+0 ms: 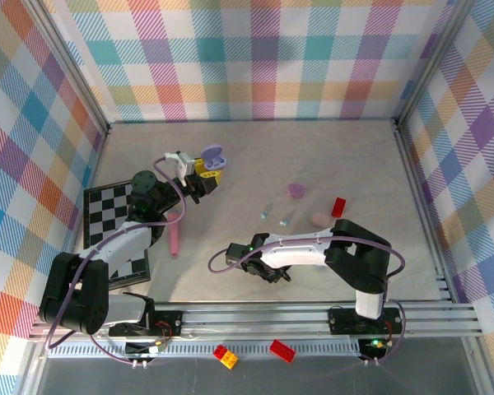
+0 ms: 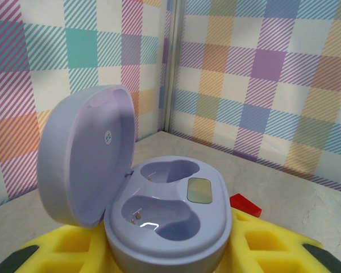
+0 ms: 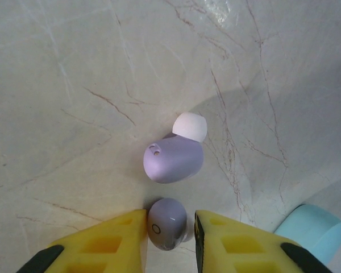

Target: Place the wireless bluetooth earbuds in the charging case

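Observation:
My left gripper (image 1: pixel 199 177) is shut on the lavender charging case (image 2: pixel 170 210), holding it up off the table with its lid (image 2: pixel 85 153) open; both wells are empty. My right gripper (image 3: pixel 170 219) is low over the table, its yellow fingers (image 3: pixel 111 239) closed around one lavender earbud (image 3: pixel 166 223). The left finger touches the bud and the right finger sits tight beside it. A second lavender earbud (image 3: pixel 173 159) with a white tip lies just beyond it. Two teal earbuds (image 1: pixel 266 210) (image 1: pixel 286 219) lie mid-table.
A pink oval case (image 1: pixel 321 219), a pink round piece (image 1: pixel 297 190) and a red brick (image 1: pixel 338 206) lie at the right. A pink stick (image 1: pixel 174 230) and a checkerboard (image 1: pixel 107 214) are at the left. A pale teal rounded object (image 3: pixel 311 227) sits beside my right fingers.

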